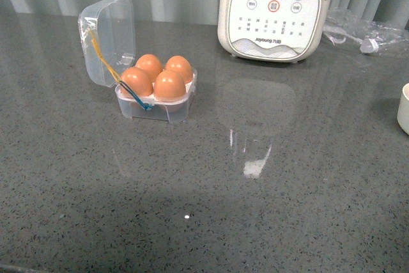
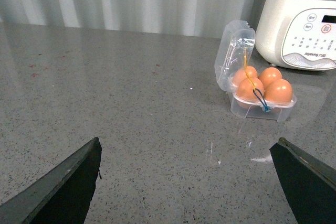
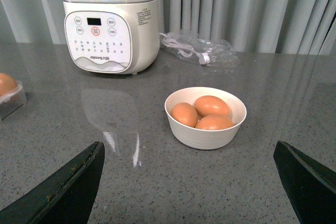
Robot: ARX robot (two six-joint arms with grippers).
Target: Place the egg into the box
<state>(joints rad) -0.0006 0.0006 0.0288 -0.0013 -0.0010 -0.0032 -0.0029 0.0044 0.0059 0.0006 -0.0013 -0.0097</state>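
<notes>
While looking across the grey tabletop point(image 1: 192, 222), seeing the box point(image 1: 172, 112) sitting toward the far left corner, its clear lid point(image 1: 108, 36) standing open on the left side. Finding an egg point(image 1: 169, 85) seated in each of the four slots, all alike. Noting yellow and blue loops point(image 1: 121, 81) hanging across the box's left side. Spotting a white cooker point(image 1: 276, 11) standing at the far edge, a plastic bag point(image 1: 370, 30) lying near the far right corner, and a bowl point(image 3: 205, 137) near the right edge holding three further eggs point(image 3: 211, 105). Showing the left gripper point(image 2: 187, 145) and the right gripper point(image 3: 189, 145) both spread wide, gripping nothing, hovering over bare tabletop.
</notes>
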